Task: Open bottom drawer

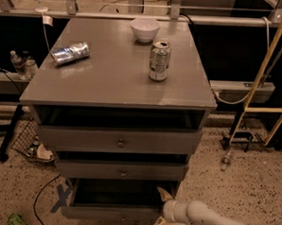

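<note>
My end effector [161, 210] has its fingers spread. The bottom drawer [112, 211] lies just left of it, partly out. I judge it rigid and fairly heavy (knob faintly visible), so I'd grip the front's right edge.

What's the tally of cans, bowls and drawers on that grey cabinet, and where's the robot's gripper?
Cans: 2, upright can and lying can
Bowls: 1, white bowl
Drawers: 3, top drawer, middle drawer, bottom drawer
Total: 6
The gripper is low, at the bottom drawer's right front corner.
</note>
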Controlling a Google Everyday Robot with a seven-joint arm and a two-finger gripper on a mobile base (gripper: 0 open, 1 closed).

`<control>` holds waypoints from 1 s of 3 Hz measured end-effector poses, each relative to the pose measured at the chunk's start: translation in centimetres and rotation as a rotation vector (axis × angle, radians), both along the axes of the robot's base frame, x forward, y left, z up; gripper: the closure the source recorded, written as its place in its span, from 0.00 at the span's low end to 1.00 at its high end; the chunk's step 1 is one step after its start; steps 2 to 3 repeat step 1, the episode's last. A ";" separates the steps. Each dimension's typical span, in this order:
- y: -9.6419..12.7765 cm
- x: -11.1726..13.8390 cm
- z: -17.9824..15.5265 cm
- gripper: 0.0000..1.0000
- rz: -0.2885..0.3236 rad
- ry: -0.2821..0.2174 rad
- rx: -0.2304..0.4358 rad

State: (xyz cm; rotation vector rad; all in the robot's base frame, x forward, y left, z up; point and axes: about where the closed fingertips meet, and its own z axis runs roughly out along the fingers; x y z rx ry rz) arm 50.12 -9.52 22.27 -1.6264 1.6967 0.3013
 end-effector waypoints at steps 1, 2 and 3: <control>-1.2 -0.2 0.3 0.00 -0.024 -0.005 0.002; -1.2 -0.2 0.3 0.00 -0.024 -0.005 0.002; -1.2 -0.2 0.3 0.00 -0.024 -0.005 0.002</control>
